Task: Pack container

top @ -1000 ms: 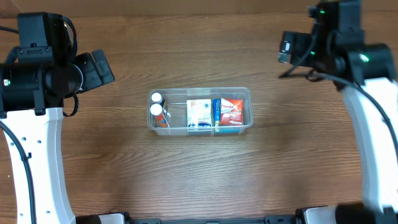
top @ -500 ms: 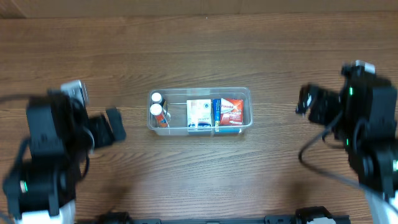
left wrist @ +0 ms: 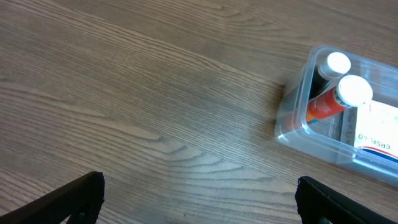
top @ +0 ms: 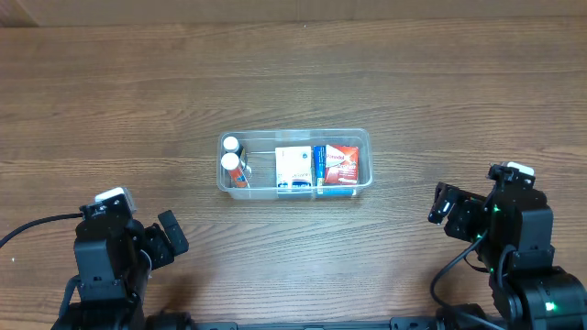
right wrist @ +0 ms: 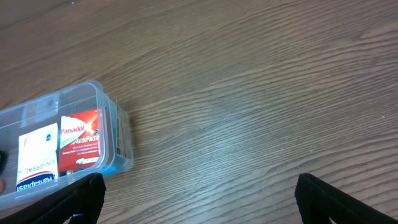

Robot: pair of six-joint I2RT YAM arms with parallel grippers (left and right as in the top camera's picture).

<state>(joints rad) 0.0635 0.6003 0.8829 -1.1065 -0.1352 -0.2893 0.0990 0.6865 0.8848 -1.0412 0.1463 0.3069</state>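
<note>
The clear plastic container (top: 295,136) sits at the table's middle. It holds two white-capped bottles (top: 230,162), a white box (top: 293,166) and a red Panadol box (top: 340,163). It also shows in the left wrist view (left wrist: 292,127) and the right wrist view (right wrist: 118,140). My left gripper (top: 172,234) is open and empty near the front left, well clear of the container; its fingers (left wrist: 199,199) straddle bare wood. My right gripper (top: 440,203) is open and empty near the front right, its fingers (right wrist: 199,199) over bare wood.
The wooden table (top: 293,73) fills the view. The arm bases stand at the front edge on both sides.
Both arms have pulled back from the table's far corners toward the front edge and now hover well above the table near their bases. The container and its contents have not moved.
</note>
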